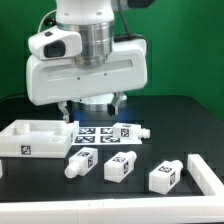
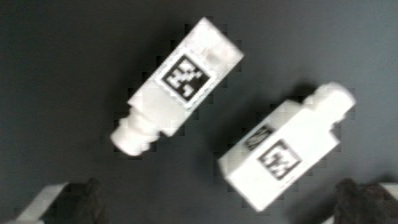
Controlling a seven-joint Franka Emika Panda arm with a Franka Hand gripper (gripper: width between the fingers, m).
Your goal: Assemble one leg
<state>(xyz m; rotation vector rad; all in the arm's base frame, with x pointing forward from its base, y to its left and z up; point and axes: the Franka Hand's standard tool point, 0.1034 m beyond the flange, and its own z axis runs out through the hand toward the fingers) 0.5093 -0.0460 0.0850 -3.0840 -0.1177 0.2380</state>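
Observation:
Three short white legs with marker tags lie on the black table in the exterior view: one at the front left (image 1: 80, 161), one in the middle (image 1: 120, 166) and one to the right (image 1: 165, 176). The wrist view shows two legs lying tilted and apart, one (image 2: 178, 85) further from the fingers and one (image 2: 285, 142) nearer. My gripper (image 1: 92, 105) hangs above the table near the legs, touching nothing. In the wrist view the gripper (image 2: 214, 210) is open and empty, and its dark fingertips (image 2: 63, 205) show at the frame's corners.
A white square tabletop part (image 1: 35, 138) with raised edges lies at the exterior view's left. The marker board (image 1: 105, 132) lies behind the gripper. Another white part (image 1: 206, 172) sits at the exterior view's right edge.

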